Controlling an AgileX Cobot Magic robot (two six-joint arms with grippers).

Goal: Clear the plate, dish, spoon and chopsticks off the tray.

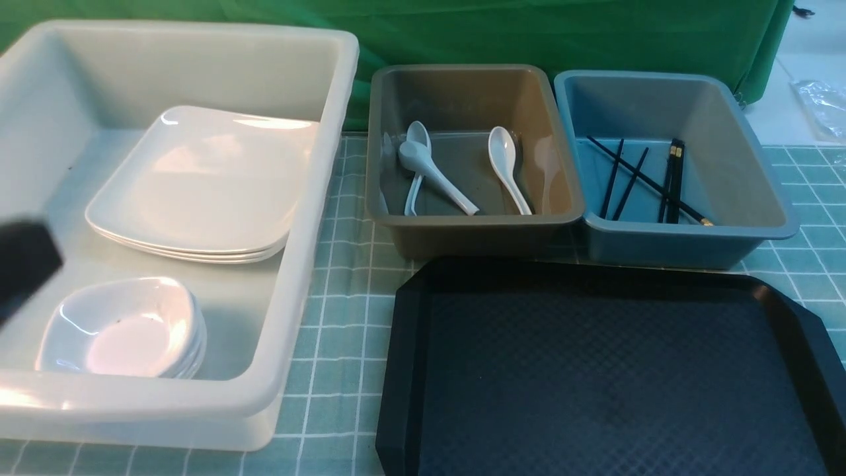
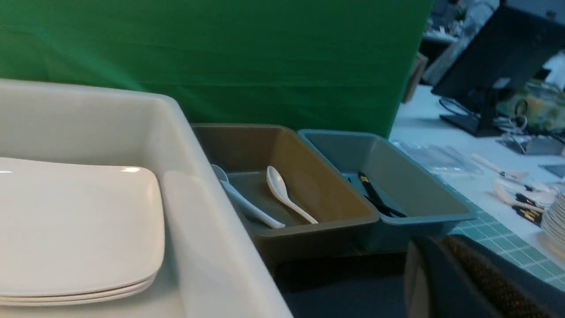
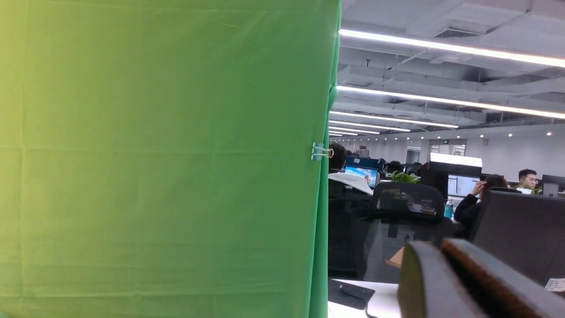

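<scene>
Three tubs line the far side of the counter (image 1: 344,370), which is covered by a green grid-patterned cloth. The big white tub (image 1: 310,218) sits at the left, its rim just beside the grey tub (image 1: 462,235), and the grey tub's right side touches the blue tub (image 1: 760,231). In the white tub a stack of square plates rests toward the back, the top plate (image 1: 198,185) tilted slightly, with nested small dishes (image 1: 125,327) in the near corner. Several white spoons lie in the grey tub; one spoon (image 1: 505,165) lies apart from the others, handle toward the near wall. The chopsticks (image 1: 673,178) lie loosely crossed on the blue tub's floor. The black tray (image 1: 595,383) sits near the front, its far rim just beside the grey and blue tubs' near walls, its floor bare. A strip of open cloth runs between the tray and the white tub.

The left end effector (image 1: 23,264) shows only as a dark blur at the left edge, over the white tub; it is clenched. The right end effector (image 3: 468,282) shows one padded finger against the green curtain (image 3: 163,154) and office; its state cannot be told.
</scene>
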